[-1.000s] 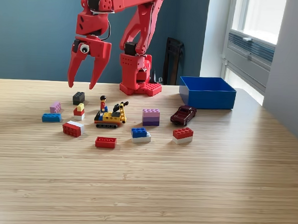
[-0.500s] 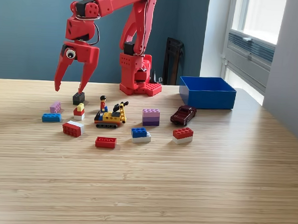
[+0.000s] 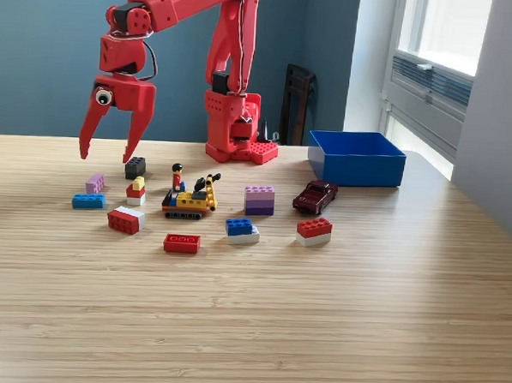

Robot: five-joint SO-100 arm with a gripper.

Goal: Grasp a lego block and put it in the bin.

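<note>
1. A light wooden bench [image 3: 317, 332] fills the lower half of the frame.
2. A dark red toy car [image 3: 315, 195] sits right of centre.
3. A yellow toy vehicle [image 3: 189, 202] with a small figure [image 3: 177, 176] stands at centre left.
4. A teal wall [image 3: 40, 51] fills the upper left.
5. A window [image 3: 444, 38] occupies the upper right.

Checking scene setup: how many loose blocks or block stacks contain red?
4, all on the table: small red-yellow-white stack near the black block; red-and-white block; flat red brick; red-on-white block before the toy car. Bin interior partly hidden.
</note>
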